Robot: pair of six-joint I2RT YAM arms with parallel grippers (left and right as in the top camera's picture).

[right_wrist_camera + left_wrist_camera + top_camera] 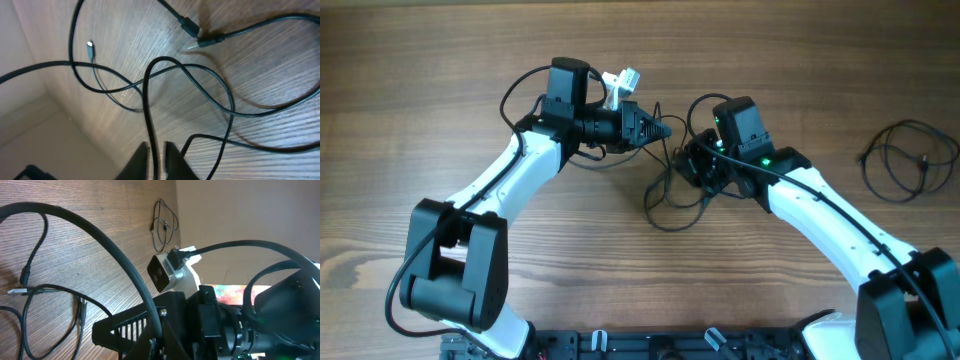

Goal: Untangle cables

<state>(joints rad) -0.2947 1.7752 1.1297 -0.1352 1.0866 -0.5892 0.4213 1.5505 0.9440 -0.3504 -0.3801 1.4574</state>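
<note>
Wood-grain bench (430, 60) carries two arms whose bases sit at the near edge. Toward the bench centre lie the tangled cables (672, 196): thin black strands in loose, overlapping loops, with small plug ends resting on the wood.

The right gripper (695, 165) reaches from the near right corner and sits over the right side of the tangle. Its jaws stand narrow, closing on one strand that runs up between them.

The left gripper (663, 130) reaches from the near left corner and sits slightly farther back, at the far side of the tangle. Its jaws are closed on a strand that arcs away over the bench.

A separate cable (900, 158) lies in a loose loop by the right edge, well apart from the tangle.
</note>
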